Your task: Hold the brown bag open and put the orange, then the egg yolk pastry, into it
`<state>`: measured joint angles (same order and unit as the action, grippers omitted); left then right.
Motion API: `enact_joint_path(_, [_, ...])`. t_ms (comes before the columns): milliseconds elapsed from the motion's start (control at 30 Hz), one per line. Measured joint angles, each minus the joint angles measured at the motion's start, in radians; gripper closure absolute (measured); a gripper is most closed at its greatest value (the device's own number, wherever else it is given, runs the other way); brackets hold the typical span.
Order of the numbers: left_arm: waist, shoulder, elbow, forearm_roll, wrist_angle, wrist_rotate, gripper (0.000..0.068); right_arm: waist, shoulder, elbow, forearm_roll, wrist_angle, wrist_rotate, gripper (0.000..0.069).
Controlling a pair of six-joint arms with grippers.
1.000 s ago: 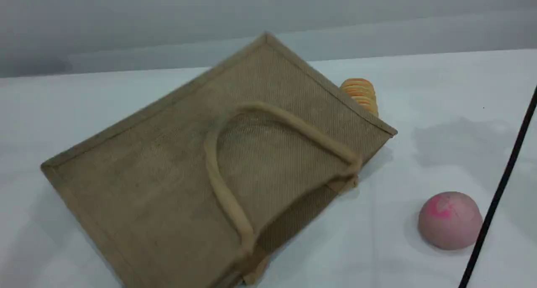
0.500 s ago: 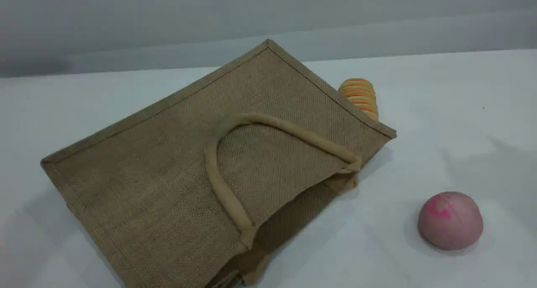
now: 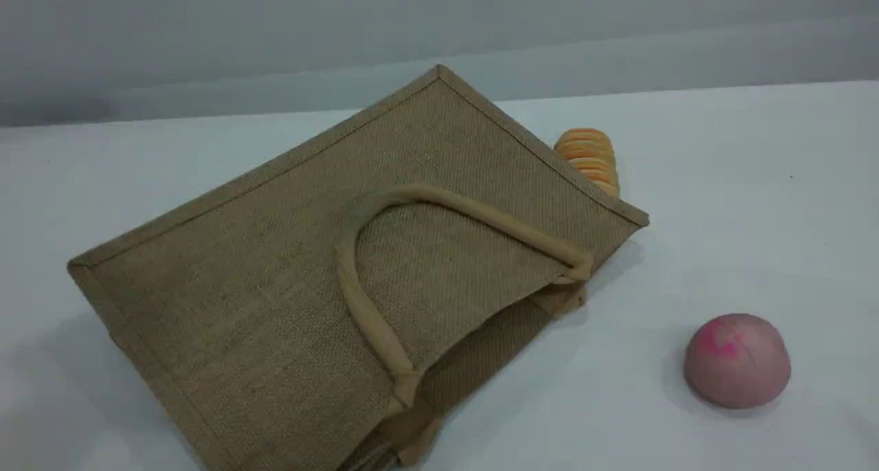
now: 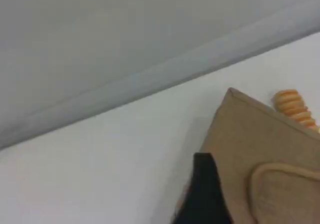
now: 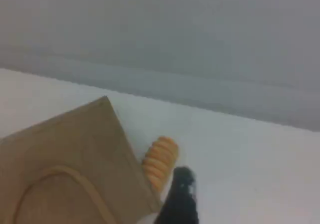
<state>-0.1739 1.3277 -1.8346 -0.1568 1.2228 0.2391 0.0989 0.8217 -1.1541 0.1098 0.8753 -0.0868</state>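
Scene view: unmarked brown bag.

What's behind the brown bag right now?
Only the ridged orange-striped bread shows behind the brown bag, partly hidden by its edge. Anything else behind it, or inside, is covered.

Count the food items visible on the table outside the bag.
2. A ridged orange-striped bread lies behind the brown bag's far right edge, partly hidden by it. A pink dome-shaped bun sits alone at the near right. No orange or egg yolk pastry shows; the bag may hide them.
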Motion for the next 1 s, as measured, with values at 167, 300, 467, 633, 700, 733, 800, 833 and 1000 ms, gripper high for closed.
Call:
enact_joint_path(167, [0.0,-0.182,0.163,0.001,0.0,-0.001,0.0179,0.0,-0.181,0.0,0.0,0.057,0.007,0.0107])
enact_joint_path(300, [0.0,-0.349,0.322,0.001,0.0,-0.012,0.0179,0.0,-0.303,0.0,0.0,0.126,0.007,0.0107])
enact_joint_path(467, [0.0,-0.569,0.527,0.001,-0.001,-0.047,0.0179,0.0,-0.403,0.0,0.005,0.218,0.007,0.0107])
enact_joint_path(633, [0.0,-0.798,0.717,0.001,0.0,-0.047,0.0179,0.0,-0.448,0.001,0.016,0.322,0.007,0.0107])
enact_joint_path(700, [0.0,-0.879,0.793,0.001,0.0,-0.052,0.0179,0.0,-0.459,0.002,0.017,0.351,0.007,0.0107])
enact_joint_path(733, [0.0,-0.921,0.824,0.001,0.0,-0.059,0.0179,0.0,-0.467,0.003,0.019,0.35,0.007,0.0107])
enact_joint_path(800, [0.0,-0.997,0.895,0.001,0.0,-0.065,0.0179,0.0,-0.485,0.008,0.035,0.346,0.007,0.0107])
enact_joint_path(833, [0.0,-1.026,0.929,0.002,0.0,-0.065,0.0179,0.0,-0.497,0.017,0.042,0.346,0.007,0.0107])
enact_joint_path(1000, [0.0,-1.137,1.069,0.004,-0.001,-0.069,0.0179,0.0,-0.583,0.109,0.051,0.345,-0.001,0.0107])
